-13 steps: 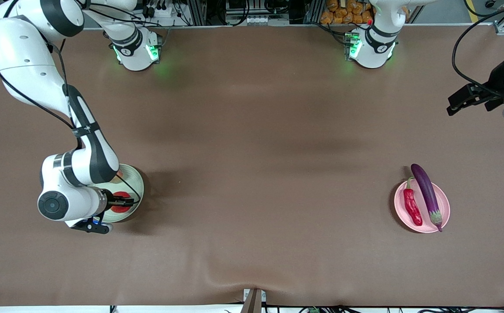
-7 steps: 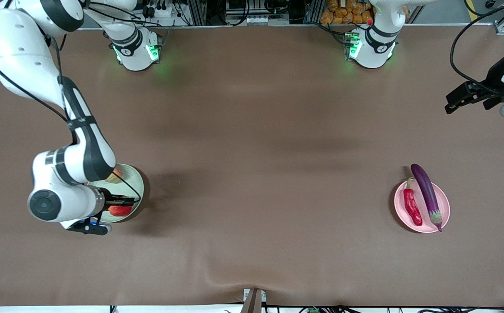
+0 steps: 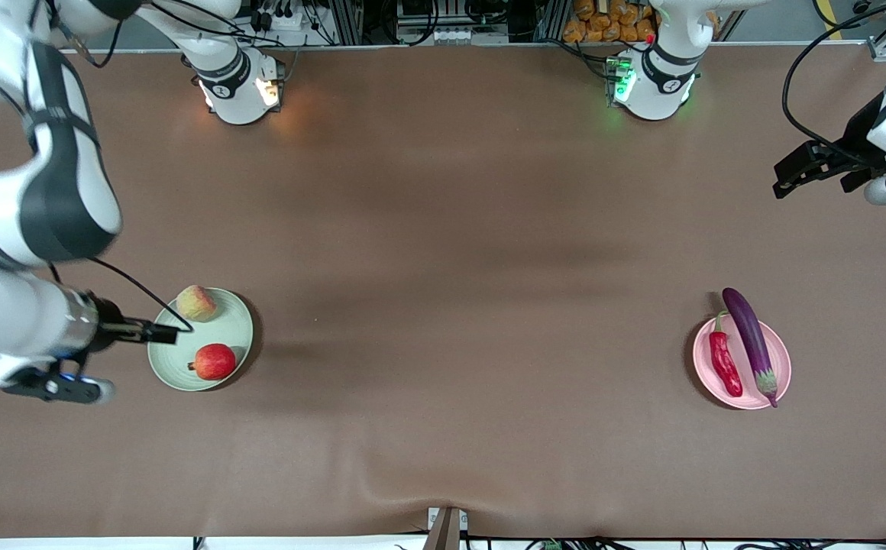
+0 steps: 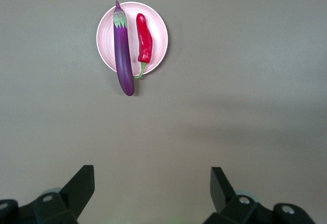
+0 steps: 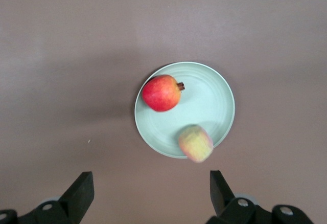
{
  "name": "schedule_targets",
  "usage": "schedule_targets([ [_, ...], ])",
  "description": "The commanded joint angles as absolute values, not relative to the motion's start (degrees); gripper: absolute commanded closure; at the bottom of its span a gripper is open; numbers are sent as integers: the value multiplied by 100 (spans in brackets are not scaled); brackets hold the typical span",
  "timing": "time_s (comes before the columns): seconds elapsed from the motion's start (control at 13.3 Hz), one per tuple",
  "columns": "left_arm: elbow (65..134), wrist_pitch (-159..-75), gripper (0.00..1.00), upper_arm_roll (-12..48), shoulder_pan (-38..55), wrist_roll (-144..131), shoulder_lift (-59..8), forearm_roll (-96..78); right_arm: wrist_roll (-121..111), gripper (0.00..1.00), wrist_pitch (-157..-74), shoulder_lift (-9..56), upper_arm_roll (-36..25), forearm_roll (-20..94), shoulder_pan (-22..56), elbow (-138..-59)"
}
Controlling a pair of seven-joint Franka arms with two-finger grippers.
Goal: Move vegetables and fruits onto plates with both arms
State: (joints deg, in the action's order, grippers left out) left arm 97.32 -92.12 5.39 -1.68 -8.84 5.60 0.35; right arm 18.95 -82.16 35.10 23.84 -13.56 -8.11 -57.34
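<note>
The pale green plate (image 3: 234, 328) holds the round red fruit (image 3: 214, 361) and the peach-like fruit (image 3: 196, 302). My right gripper (image 3: 162, 333) is open and empty, up in the air over the plate's rim at the right arm's end. In the right wrist view the red fruit (image 5: 161, 93) and peach (image 5: 195, 143) lie on the plate (image 5: 209, 101), well below my gripper (image 5: 152, 183). The pink plate (image 3: 782, 360) holds the purple eggplant (image 3: 750, 341) and red chili (image 3: 724, 360). My left gripper (image 3: 785, 182) is open and waits high over bare table; its wrist view shows eggplant (image 4: 124, 55), chili (image 4: 145, 40), plate (image 4: 159, 29).
Both arm bases (image 3: 238, 84) stand along the table edge farthest from the front camera. A small clamp (image 3: 447, 527) sits at the nearest edge, where the brown cover wrinkles. The two plates lie far apart, with brown cover between them.
My right gripper has let go of the red fruit, risen and drawn back toward the right arm's end. The red fruit now lies on the green plate. The left gripper drifted slightly.
</note>
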Motion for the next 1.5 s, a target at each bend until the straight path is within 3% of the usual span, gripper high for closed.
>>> schedule_targets([
  [0.0,9782,-9211,0,571,-237,-765,694,97,1837,0,-7954,2622,2610,-960,-905,-6089],
  [0.23,9774,-9220,0,580,-237,-537,686,297,1828,0,-8024,1760,2619,-590,-932,-6880],
  [1.05,9765,-9237,0,598,-255,-536,606,272,1338,0,-8016,1714,2540,-598,-1011,-6803],
  [1.28,9782,-9220,0,598,-255,-527,694,272,670,0,-8024,1661,1367,-554,-328,-6768],
  [1.43,9782,-9167,0,598,-246,-519,721,272,82,0,-8033,1442,1029,-318,-412,-6785],
])
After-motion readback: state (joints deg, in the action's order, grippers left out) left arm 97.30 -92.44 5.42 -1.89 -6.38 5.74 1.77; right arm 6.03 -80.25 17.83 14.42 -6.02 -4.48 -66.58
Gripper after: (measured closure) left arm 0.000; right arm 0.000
